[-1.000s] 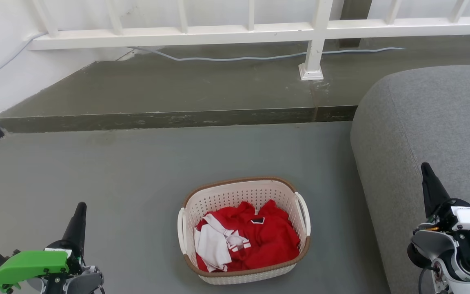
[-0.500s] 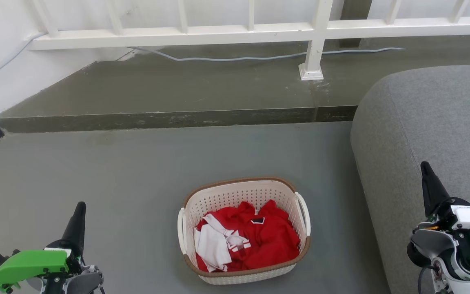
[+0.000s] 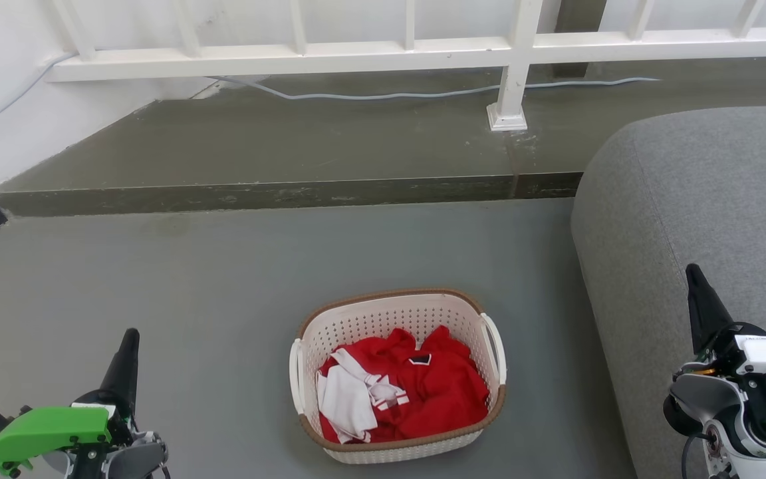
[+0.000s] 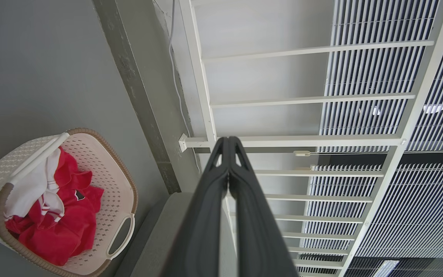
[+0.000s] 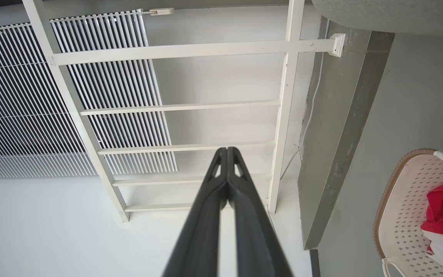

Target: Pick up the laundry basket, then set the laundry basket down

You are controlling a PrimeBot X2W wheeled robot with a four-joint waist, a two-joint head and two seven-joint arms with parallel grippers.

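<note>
**Basket on floor, both grippers clear of it**

Left gripper (image 3: 131, 336) low left, well apart from laundry basket (image 3: 383, 319); fingers pressed tip to tip, holding nothing. Basket sits on grey floor (image 3: 223, 279) between the grippers, red and white clothes (image 3: 436, 389) inside. Right gripper (image 3: 691, 271) low right by sofa (image 3: 709, 193), likewise closed, empty. Wrist views confirm tips meeting and add slatted blinds (image 4: 379, 69) behind railing (image 3: 290, 53)

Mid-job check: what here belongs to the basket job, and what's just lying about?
Job: basket; left claw and right claw, both shut, apart from it.
Lying about: clothes in the basket; sofa; cable; railing.
</note>
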